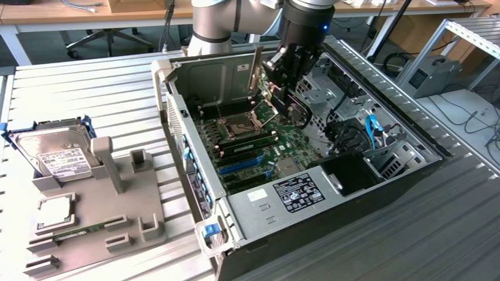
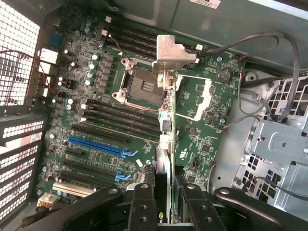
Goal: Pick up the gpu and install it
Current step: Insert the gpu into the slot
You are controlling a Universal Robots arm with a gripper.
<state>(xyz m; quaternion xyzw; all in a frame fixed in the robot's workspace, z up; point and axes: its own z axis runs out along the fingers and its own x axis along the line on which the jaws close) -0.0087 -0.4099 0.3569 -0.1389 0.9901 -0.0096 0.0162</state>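
Note:
My gripper hangs over the open computer case and is shut on the gpu, which it carries edge-down with the black fan shroud facing the exterior view's right. The silver end bracket points up toward the case's back wall. In the wrist view the gpu is seen edge-on between my black fingers, with the bracket at its far end. It hovers above the green motherboard, just to the right of the bare processor socket.
A drive cage, a blue cable and grey wires crowd the case's right side. On the exterior view's left, a grey fixture holds a silver hard drive and a memory stick.

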